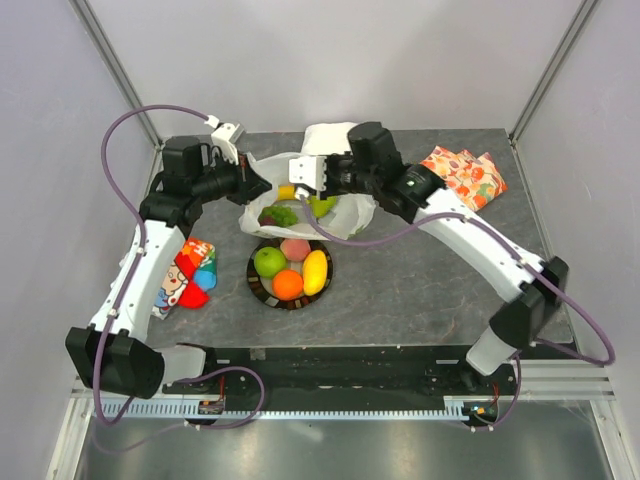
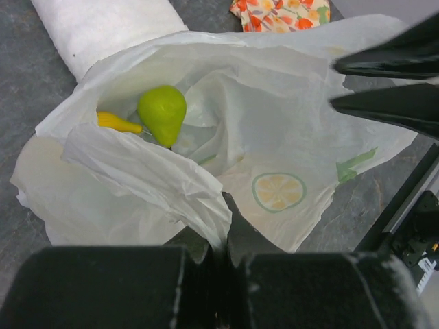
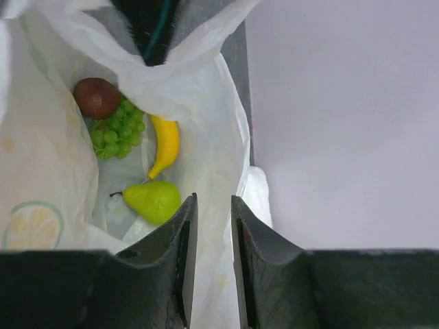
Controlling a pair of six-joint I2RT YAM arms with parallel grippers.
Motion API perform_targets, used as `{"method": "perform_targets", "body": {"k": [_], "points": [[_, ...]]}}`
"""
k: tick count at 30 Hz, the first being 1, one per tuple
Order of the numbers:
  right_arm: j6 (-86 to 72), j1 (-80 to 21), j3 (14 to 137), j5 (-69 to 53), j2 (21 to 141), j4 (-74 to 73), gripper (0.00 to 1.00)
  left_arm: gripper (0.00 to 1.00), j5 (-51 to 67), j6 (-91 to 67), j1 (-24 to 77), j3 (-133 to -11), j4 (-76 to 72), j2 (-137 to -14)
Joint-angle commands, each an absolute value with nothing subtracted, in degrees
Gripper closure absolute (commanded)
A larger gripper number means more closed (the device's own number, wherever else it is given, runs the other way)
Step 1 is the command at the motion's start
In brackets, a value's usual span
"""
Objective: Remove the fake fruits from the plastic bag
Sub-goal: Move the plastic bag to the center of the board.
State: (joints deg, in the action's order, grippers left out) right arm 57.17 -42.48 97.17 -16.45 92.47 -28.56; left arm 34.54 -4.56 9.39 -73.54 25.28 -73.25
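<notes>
While an apple [image 1: 269, 262], an orange [image 1: 288, 284] and two more fruits lie on the near plate [image 1: 256, 284], the plastic bag [image 1: 352, 214] behind it on the surface [image 1: 430, 290] holds a pear [image 3: 154, 200], banana [image 3: 165, 144], grapes [image 3: 115, 131] and dark red fruit [image 3: 97, 97]. The left pincer [image 2: 223, 236] is pressed together on the bag's edge; the right pincer [image 3: 213, 202] stands narrowly parted at its rim, grip unclear.

Green pear [image 2: 162, 113] beside a banana [image 2: 118, 123] inside the open plastic bag [image 2: 274, 137], its near fold apparently in the left gripper [image 2: 223, 248].
</notes>
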Motion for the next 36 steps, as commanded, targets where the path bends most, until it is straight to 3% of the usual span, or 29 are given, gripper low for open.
{"method": "perform_targets", "body": {"k": [1,6,9,14,21,31,34,36], "points": [[54.14,-41.84,99.92,-10.21,107.03,-28.11,0.70,0.98,34.54,-1.41,9.32,-71.37,26.28,-70.31],[51.77,-36.92,109.58,-0.39,119.86,-31.90,0.73,0.98,33.14,2.37,10.81,-74.17,25.23,-75.05],[48.45,-32.36,111.53,4.82,120.24,-34.09,0.75,0.98,32.17,2.20,12.21,-80.14,24.43,-80.91],[47.55,-25.32,104.70,9.04,113.13,-34.98,0.75,0.98,31.38,1.41,15.98,-92.01,24.08,-89.72],[48.78,-20.83,84.22,11.69,93.27,-36.91,0.73,0.98,30.85,1.67,24.34,-100.46,23.91,-96.06],[48.78,-20.74,75.06,5.11,70.60,-54.84,0.71,0.98,31.03,2.38,30.15,-94.84,27.07,-90.96],[50.18,-20.66,73.49,-7.43,67.07,-52.49,0.55,0.98,31.38,0.53,30.50,-92.56,27.16,-91.93],[48.61,-20.66,73.21,-14.66,67.32,-48.89,0.50,0.98,31.20,-0.95,31.11,-91.32,26.55,-91.85]]}}
